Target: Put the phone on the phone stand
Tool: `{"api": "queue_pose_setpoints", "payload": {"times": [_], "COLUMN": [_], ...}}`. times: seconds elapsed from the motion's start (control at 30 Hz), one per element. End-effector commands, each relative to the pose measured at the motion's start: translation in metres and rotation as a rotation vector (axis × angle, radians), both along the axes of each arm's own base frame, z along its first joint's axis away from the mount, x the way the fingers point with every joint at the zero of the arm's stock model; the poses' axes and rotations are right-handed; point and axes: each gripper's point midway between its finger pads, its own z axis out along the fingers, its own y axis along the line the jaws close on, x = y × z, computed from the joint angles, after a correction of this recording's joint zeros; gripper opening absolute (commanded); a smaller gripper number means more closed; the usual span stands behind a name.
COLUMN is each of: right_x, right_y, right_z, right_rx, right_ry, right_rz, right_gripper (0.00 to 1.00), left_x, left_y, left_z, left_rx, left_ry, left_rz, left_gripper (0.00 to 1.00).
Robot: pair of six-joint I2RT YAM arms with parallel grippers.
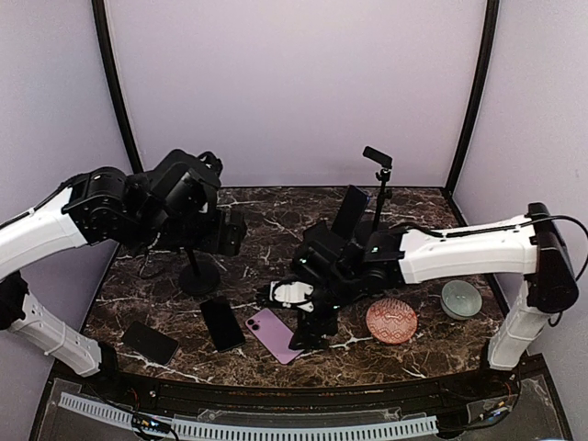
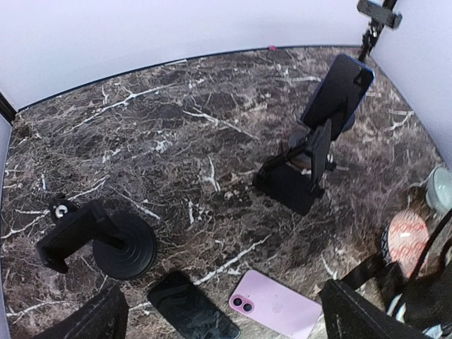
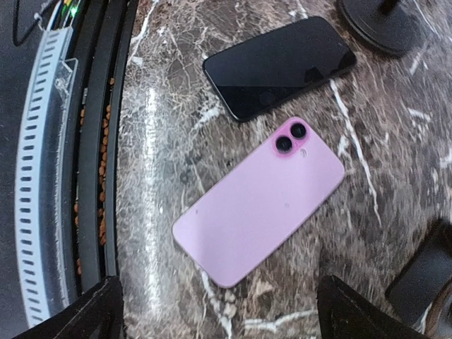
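A pink phone [image 3: 261,201] lies back up on the marble table [image 1: 257,220], also seen in the top view as the pink phone [image 1: 273,333] and in the left wrist view as the pink phone [image 2: 279,311]. My right gripper [image 3: 226,321] hangs open just over its near end, with nothing between the fingers [image 3: 374,314]. From above, the right gripper [image 1: 308,331] sits at the phone's right edge. An empty clamp phone stand [image 2: 70,236] on a round base [image 1: 198,276] stands to the left. My left gripper [image 2: 226,328] is open, raised over the table's left side.
A black phone [image 1: 222,322] lies beside the pink one, another black phone [image 1: 151,342] at the front left. A dark phone [image 2: 339,88] leans on a folding stand [image 2: 307,166]. A tall tripod stand [image 1: 379,184], a pink coaster [image 1: 391,321] and a grey bowl [image 1: 460,299] stand right.
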Motion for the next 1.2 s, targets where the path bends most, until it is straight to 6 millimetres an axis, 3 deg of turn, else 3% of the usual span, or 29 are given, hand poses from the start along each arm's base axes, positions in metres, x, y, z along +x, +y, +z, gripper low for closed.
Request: {"api": "queue_pose_setpoints", "payload": {"times": [0.0,0.2,0.5,0.67,0.9,1.03,1.17], "right_x": [0.003,0.006,0.028,0.039,0.066,0.060,0.037], "right_y": [0.034,0.046,0.044,0.035,0.001,-0.001,0.019], "right_z": [-0.021,-0.059,-0.086,-0.094,-0.092,-0.092,-0.085], "right_rx": [-0.109,-0.228,-0.331,-0.359,-0.367,-0.372,-0.327], "right_ry": [-0.112,-0.128,-0.258,-0.300,-0.236,-0.112,0.015], "right_rz": [-0.048,-0.090,-0.157,-0.209,-0.288,-0.249,-0.133], "right_gripper": [0.99,1.00,1.00,1.00,1.00,1.00,1.00], "left_x": [0.011,0.021,0.018,0.019,0.019,0.020,0.021], "left_y": [0.012,0.003,-0.003,0.008,0.014,0.013,0.008], "left_z": [0.021,0.033,0.023,0.018,0.031,0.032,0.032], "left_rx": [-0.192,-0.243,-0.290,-0.269,-0.255,-0.231,-0.201], "left_ry": [-0.076,-0.150,-0.166,-0.191,-0.238,-0.247,-0.256], "left_rz": [0.122,0.098,0.055,0.081,0.064,0.050,0.015], "left_gripper": [0.97,0.95,0.95,0.95,0.95,0.96,0.97]}}
